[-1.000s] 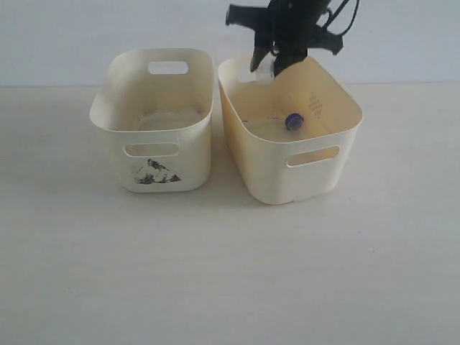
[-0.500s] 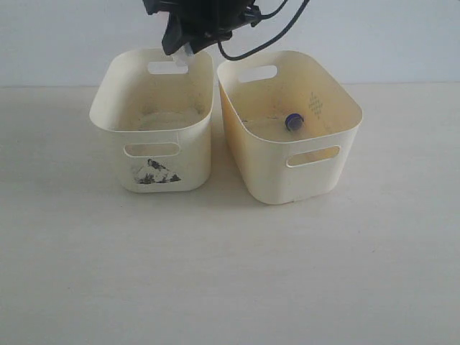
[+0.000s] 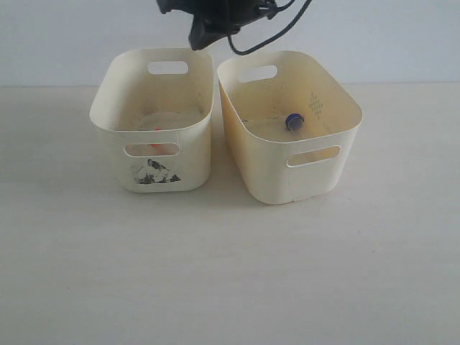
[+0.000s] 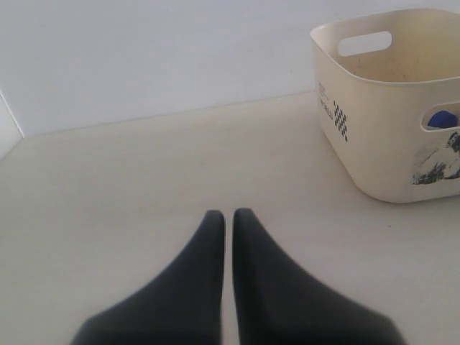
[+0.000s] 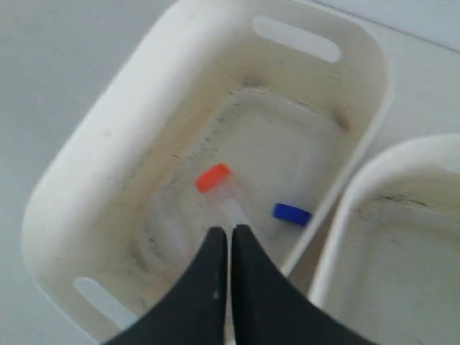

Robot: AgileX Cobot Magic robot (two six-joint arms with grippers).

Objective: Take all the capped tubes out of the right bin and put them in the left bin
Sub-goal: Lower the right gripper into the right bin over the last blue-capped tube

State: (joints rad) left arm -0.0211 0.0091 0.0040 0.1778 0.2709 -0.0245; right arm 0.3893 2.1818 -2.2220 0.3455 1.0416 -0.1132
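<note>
Left wrist view shows the left arm's fingers (image 4: 215, 224) pressed together, idle above the surface (image 4: 129, 180). The left bin (image 3: 188, 154) holds an orange-capped tube (image 5: 214, 177) and a blue-capped tube (image 5: 292, 213). Half a second ago a tube was pinched above its rim, and now orange shows through the front slot. The right arm's fingers (image 5: 218, 243), closed on nothing, hover over that bin. The last blue-capped tube (image 3: 293, 121) lies in the right bin (image 3: 266, 172). My judgement for the next move: cross above both rims, spread the fingers before descending, then straddle the tube's body.
</note>
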